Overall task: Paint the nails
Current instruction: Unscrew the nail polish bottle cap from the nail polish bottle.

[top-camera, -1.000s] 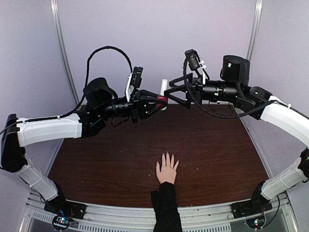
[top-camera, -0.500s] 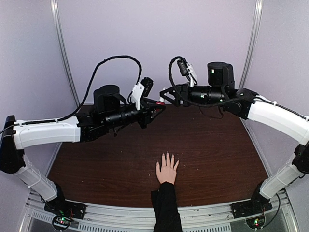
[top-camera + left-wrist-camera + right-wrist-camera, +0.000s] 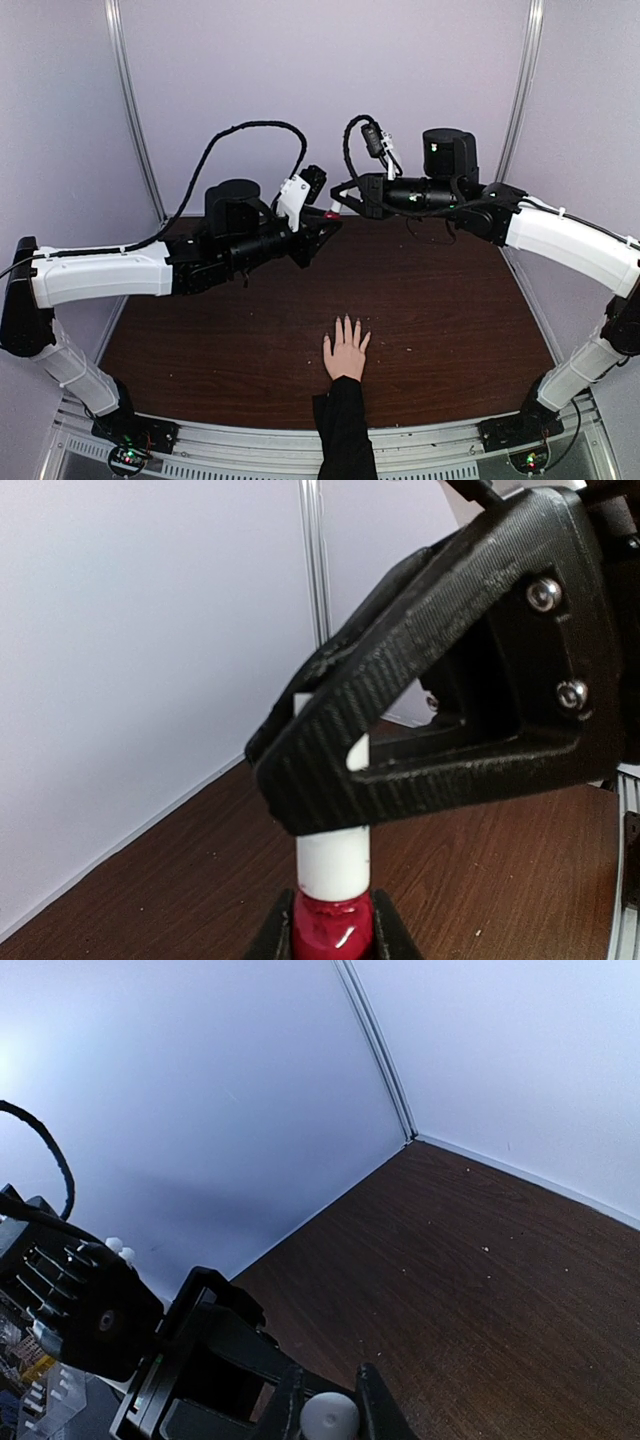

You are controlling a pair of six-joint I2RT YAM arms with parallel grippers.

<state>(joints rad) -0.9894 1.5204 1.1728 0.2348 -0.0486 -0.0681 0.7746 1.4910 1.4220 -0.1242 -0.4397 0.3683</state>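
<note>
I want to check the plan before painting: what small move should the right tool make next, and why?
Probably twist the white cap loose. The right tool seems closed on it, the left tool grips the red bottle, and the cap is not yet off.

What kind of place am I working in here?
Likely a lab test booth, not a salon: plain pale wall panels enclose a dark wood-grain table, with an aluminium rail along its near edge.

Near edge: pale black-sleeved hand [image 3: 346, 355] on dark wooden table [image 3: 460, 320]. Beyond, aloft: red white-capped bottle [image 3: 333, 925] between left gripper [image 3: 325, 222], right gripper [image 3: 340, 202].
</note>
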